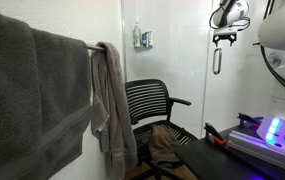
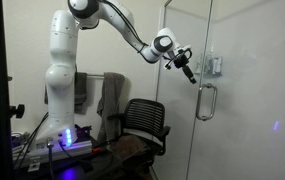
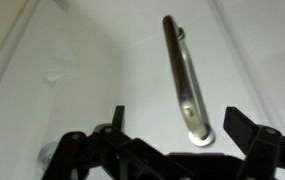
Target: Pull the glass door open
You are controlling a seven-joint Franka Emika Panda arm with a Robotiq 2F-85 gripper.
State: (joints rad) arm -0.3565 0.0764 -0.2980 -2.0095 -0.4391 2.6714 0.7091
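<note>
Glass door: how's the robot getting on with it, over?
Gripper open, near the silver handle, not yet gripping. Glass door looks shut. Nothing between gripper and handle; office chair stands nearby.

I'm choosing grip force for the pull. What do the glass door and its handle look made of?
The glass door: clear glass, it seems; a smooth, see-through surface, pale only from the white wall behind. The handle: probably polished metal, silver, with a bright reflection streak along its rounded bar; plated plastic cannot be excluded.
</note>
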